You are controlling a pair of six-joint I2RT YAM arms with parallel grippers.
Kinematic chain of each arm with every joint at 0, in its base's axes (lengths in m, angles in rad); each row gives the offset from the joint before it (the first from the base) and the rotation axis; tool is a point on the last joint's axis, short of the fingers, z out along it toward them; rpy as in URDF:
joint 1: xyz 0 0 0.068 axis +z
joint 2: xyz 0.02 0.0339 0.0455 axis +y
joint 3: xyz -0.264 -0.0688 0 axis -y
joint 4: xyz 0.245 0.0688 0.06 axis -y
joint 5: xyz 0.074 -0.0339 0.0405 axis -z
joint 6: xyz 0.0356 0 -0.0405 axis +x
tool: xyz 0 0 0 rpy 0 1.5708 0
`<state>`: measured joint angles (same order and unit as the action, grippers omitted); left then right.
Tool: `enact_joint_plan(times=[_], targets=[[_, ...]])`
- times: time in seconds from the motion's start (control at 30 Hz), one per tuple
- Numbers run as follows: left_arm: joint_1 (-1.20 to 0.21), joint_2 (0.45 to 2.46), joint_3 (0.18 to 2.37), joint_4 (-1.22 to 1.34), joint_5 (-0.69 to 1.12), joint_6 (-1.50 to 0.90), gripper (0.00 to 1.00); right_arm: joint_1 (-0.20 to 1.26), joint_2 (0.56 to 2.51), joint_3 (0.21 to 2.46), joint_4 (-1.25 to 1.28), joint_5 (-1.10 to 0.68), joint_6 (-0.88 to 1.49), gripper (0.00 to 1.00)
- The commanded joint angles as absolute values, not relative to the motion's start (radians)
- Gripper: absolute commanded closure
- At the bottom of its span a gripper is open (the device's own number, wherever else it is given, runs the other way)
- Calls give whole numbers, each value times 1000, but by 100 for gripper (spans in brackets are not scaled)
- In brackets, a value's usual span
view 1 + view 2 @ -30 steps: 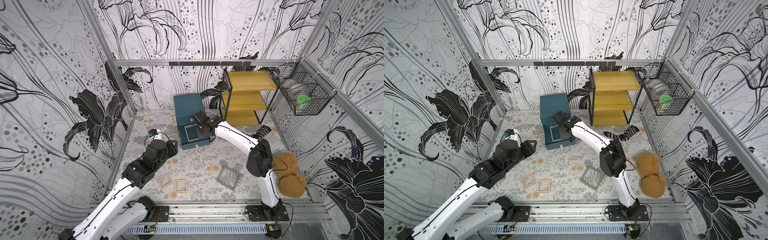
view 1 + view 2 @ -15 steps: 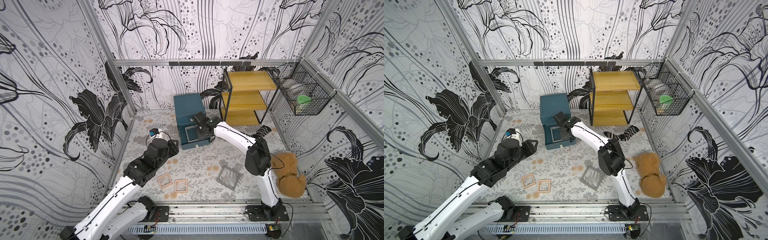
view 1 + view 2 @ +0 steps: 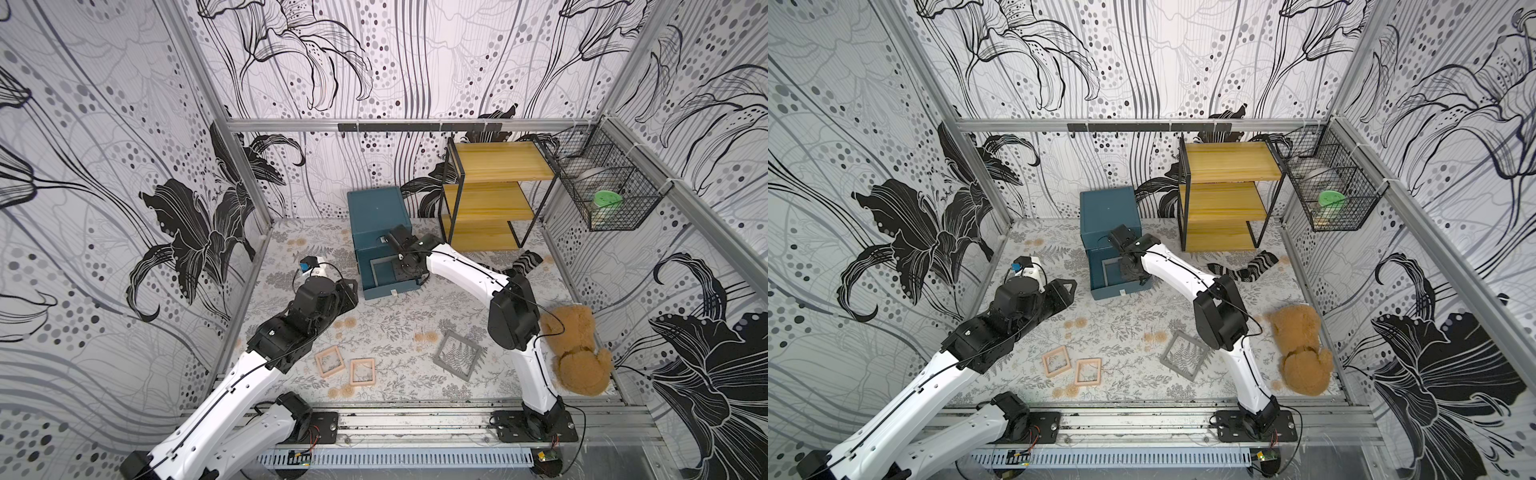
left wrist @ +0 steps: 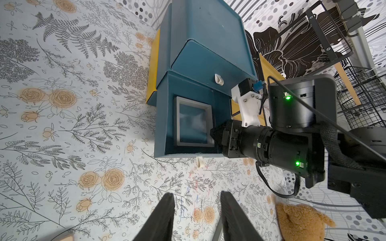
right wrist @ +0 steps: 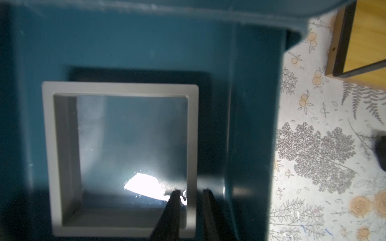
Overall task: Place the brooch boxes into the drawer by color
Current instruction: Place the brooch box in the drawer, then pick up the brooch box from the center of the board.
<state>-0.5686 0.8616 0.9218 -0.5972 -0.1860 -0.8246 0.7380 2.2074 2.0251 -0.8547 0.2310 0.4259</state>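
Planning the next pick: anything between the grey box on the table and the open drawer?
Nothing lies between the loose grey box and the drawer; inside it, the right gripper straddles a wall of the stored grey box.

The chest (image 3: 376, 216) is teal-blue, its knobs (image 4: 218, 79) white. Inside it is a grey box (image 5: 120, 89); in front of it, a second grey box (image 3: 457, 360) and two pinkish-tan boxes (image 3: 330, 362) (image 3: 362, 372) on a mat (image 3: 386, 320) of orange roses and grey ferns. Beside it, a yellow, black-framed shelf (image 3: 498, 166).
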Motion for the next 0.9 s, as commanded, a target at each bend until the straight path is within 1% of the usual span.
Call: enact_joint_plan(times=[0.0,0.2,0.33,0.57,0.73,0.87], targets=[[-563,864,950,-566,-174,-801,58,738,2203,2037,-857,227,441,72],[-565,868,950,-568,-165,-791,58,738,2147,2041,-853,236,457,72],[-564,876,950,-563,-121,-767,58,738,2054,1993,-838,253,482,72],[-585,885,946,-553,-17,-683,58,739,1752,1678,-788,270,611,73],[-706,934,953,-547,-12,-650,58,741,1539,1440,-833,229,736,73],[-786,983,935,-496,13,-661,58,751,1393,1273,-887,201,852,73]])
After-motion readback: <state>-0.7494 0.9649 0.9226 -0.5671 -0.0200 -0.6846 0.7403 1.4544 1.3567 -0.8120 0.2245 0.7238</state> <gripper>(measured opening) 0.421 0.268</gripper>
